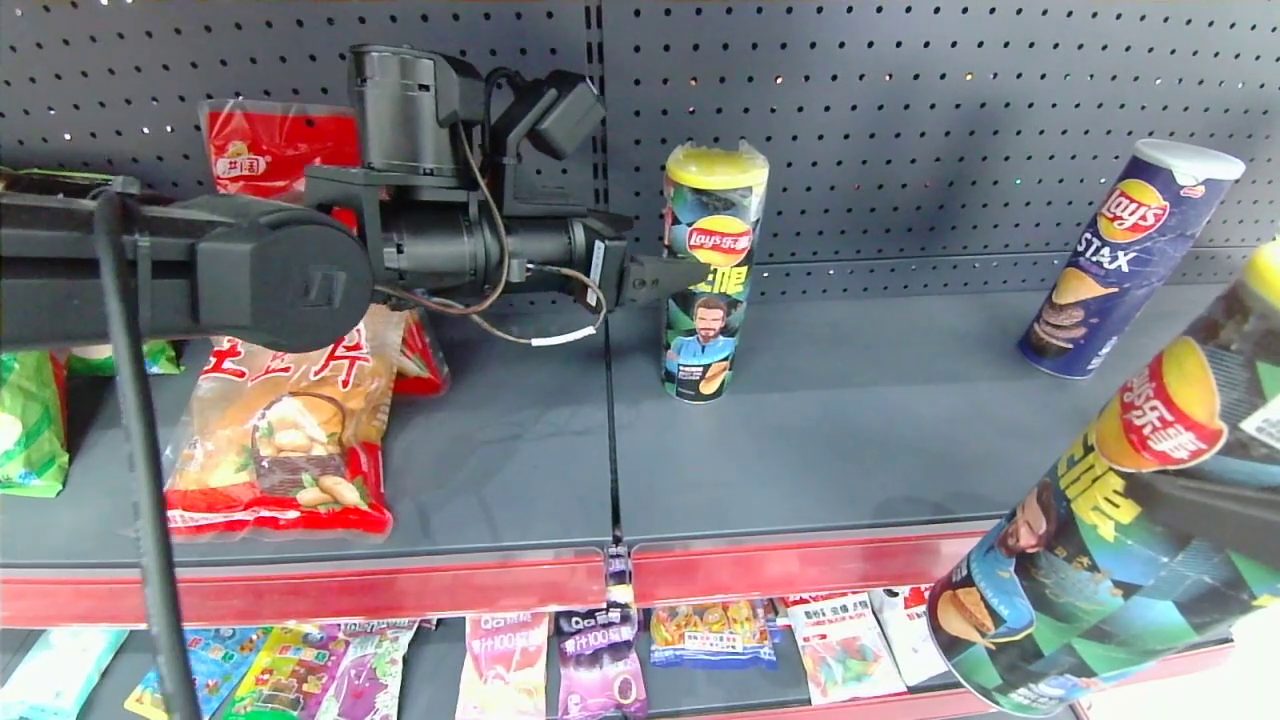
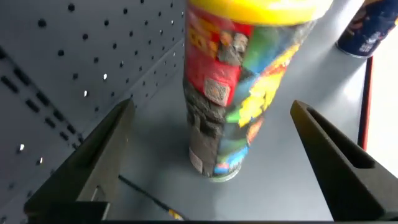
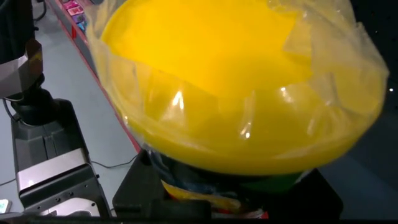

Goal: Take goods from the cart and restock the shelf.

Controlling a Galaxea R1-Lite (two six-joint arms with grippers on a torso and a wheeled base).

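While my left fingers point(image 2: 93, 168) gape wide by the can point(image 1: 712, 270) on the shelf point(image 1: 850, 440), my right gripper point(image 1: 1210, 515) grips a second can point(image 1: 1100, 560), unshelved.

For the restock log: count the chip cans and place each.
3. One green can stands mid-shelf between the open left hand's fingers; a blue can tilts at the shelf's back right; a second green can is in the right hand.

- near chips can point(image 1: 1100, 560): cut off by the right edge at the lower right of the head view (its lid end barely shows)
- red snack bag point(image 1: 270, 140), upper left: lower part hidden behind the left arm point(image 1: 250, 270)
- standing chips can point(image 2: 236, 93): top cut by the left wrist view's upper edge
- lower-shelf packets point(image 1: 600, 660): cut by the bottom edge
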